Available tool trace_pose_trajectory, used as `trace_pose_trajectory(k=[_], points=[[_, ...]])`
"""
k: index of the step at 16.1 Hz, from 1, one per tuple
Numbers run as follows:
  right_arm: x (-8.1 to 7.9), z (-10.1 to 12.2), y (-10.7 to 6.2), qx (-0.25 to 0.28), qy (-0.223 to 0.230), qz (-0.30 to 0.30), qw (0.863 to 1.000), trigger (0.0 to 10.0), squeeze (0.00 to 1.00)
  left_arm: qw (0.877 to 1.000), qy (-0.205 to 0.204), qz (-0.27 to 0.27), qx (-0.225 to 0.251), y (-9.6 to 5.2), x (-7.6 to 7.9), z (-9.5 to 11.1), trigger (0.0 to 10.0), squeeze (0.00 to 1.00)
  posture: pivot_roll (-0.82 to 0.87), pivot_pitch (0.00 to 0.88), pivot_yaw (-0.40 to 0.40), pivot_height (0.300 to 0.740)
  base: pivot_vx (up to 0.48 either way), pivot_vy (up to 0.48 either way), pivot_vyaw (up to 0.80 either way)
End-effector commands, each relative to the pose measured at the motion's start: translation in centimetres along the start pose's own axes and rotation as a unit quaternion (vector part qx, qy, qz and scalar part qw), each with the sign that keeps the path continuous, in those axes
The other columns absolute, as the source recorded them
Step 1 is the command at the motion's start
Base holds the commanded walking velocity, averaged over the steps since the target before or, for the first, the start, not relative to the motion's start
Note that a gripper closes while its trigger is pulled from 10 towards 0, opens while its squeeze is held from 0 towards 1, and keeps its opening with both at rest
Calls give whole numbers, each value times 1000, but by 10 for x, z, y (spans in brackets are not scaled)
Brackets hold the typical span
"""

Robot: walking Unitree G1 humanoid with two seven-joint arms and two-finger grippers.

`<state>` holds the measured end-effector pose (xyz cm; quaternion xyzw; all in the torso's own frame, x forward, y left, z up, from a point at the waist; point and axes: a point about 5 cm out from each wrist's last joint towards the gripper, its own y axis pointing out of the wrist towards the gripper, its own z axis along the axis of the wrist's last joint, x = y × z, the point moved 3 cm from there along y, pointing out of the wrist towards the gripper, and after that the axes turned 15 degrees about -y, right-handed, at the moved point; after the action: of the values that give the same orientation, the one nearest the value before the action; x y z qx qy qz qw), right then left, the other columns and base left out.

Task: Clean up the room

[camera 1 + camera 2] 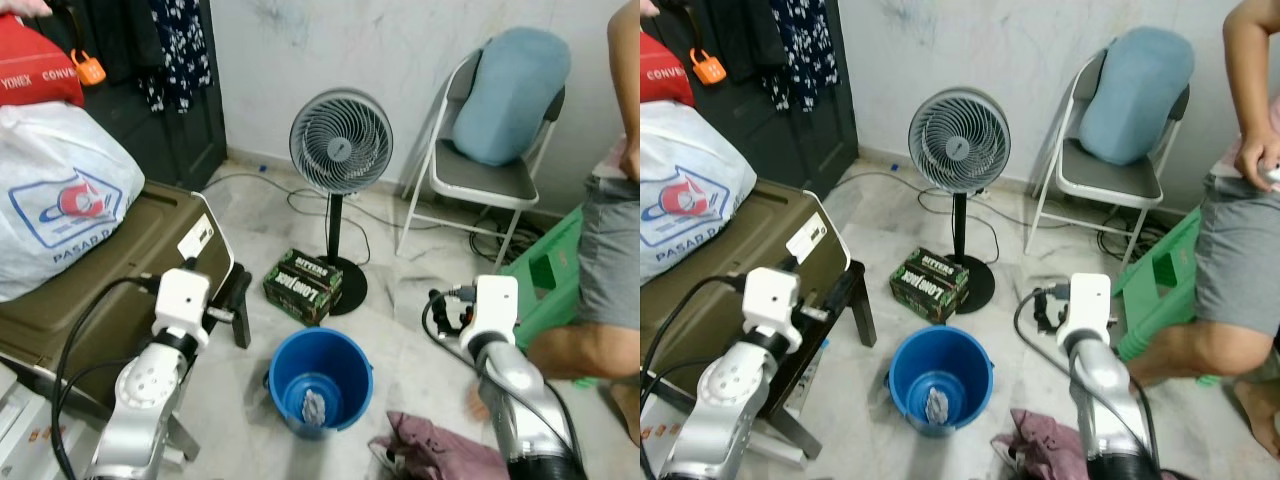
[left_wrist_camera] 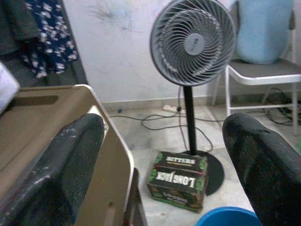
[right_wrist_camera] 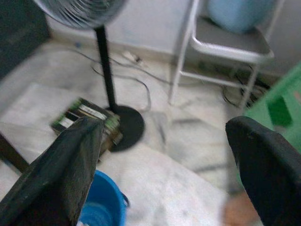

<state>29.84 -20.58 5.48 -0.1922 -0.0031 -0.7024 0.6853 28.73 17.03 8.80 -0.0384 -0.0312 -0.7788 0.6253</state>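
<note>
Nearest you, low on the floor between the two arms, a crumpled maroon cloth (image 1: 435, 448) lies just right of a blue bucket (image 1: 322, 378), which has a small grey rag (image 1: 314, 406) in its bottom. Your left gripper (image 2: 162, 174) is raised beside the olive-brown case (image 1: 120, 270), fingers spread wide with nothing between them. Your right gripper (image 3: 167, 174) hangs over bare floor right of the bucket, fingers also wide apart and empty.

Just past the bucket, a green-and-black carton (image 1: 302, 286) sits touching the round base of a grey standing fan (image 1: 341, 141). On your left, a white printed plastic bag (image 1: 55, 195) rests on the case, with a red bag (image 1: 35, 62) above it. On the right, a person's leg and grey shorts (image 1: 607, 250) are beside a green crate (image 1: 548, 272). Farthest back, against the wall, a white folding chair (image 1: 480, 180) holds a blue cushion (image 1: 512, 92), and cables trail on the floor behind the fan.
</note>
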Motion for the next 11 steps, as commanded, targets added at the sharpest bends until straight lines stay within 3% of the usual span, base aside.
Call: trace_pose_trajectory(k=[1,4,5,6,8,11], points=[[1,13,-4,36,-7,-1,999,10000,1000,1000,-1,11,-2,-5,-3,-6,10000,0,-84,0,-51,740,0,0,0],[8,9,-25,58,-28,-22,998,10000,1000,998,-2,63,3,-30,-15,-14,10000,0,-81,0,-27,740,0,0,0],[9,5,-33,58,-38,-20,997,10000,749,997,-7,71,3,-36,-15,-15,10000,0,-75,0,-35,740,0,0,0],[10,-4,-46,49,-57,-9,997,10000,0,997,-12,80,2,-46,-15,-17,10000,0,-68,0,-37,740,0,0,0],[8,2,-45,62,-71,-1,996,10000,0,997,-7,76,10,-49,-11,-10,10000,0,-56,0,-40,740,0,0,0],[0,27,-38,91,-53,3,994,10000,0,996,-6,84,8,-57,-12,-8,10000,0,-49,0,-44,740,0,0,0]])
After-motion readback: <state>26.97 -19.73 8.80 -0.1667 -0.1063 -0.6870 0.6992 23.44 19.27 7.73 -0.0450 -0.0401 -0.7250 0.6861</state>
